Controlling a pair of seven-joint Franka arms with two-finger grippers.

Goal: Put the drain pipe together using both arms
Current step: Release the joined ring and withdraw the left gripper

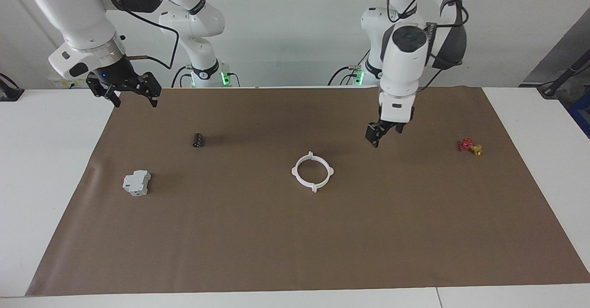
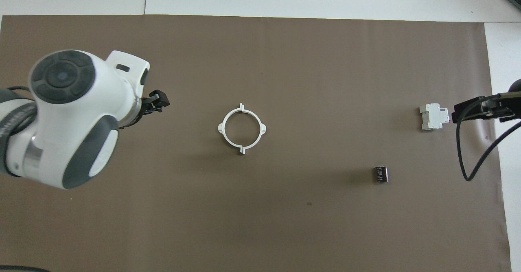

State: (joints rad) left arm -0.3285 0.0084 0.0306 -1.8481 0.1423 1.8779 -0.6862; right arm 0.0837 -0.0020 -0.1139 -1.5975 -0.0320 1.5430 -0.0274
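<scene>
Brown mat (image 1: 295, 252): we see it covering most of the worktop, and everything here lies on it.
Left arm (image 1: 405, 54): we see it raised over the mat toward its own end, between the ring and the red-and-yellow piece.
Right arm (image 1: 78, 17): we see it waiting, lifted above the mat's edge at its own end.
Left gripper (image 1: 377, 138): we read it as empty, well clear of the ring and off the mat; its fingers look spread wide, with nothing between them.
Right gripper (image 1: 124, 91): we see its jaws spread wide and empty.
Drain pipe (image 1: 312, 171): we find it lying flat near the mat's middle, the two white arcs closed into one tabbed ring, with nothing touching it.
Progress: we judge the ring joined, so the assembly looks done or close to it.
Handling: we expect it to be very light, thin and a bit springy, so it may slide on the mat or pop apart at the seams if squeezed across its width.
Where to grip: we would pinch the thin wall of one arc, between the tabs and away from the joints.
Grey block (image 1: 136, 182): we see it near the mat's edge at the right arm's end.
Dark cylinder (image 1: 198, 140): we see it lying between the grey block and the ring, closer to the robots.
Red-and-yellow piece (image 1: 470, 146): we see it near the mat's edge at the left arm's end.
</scene>
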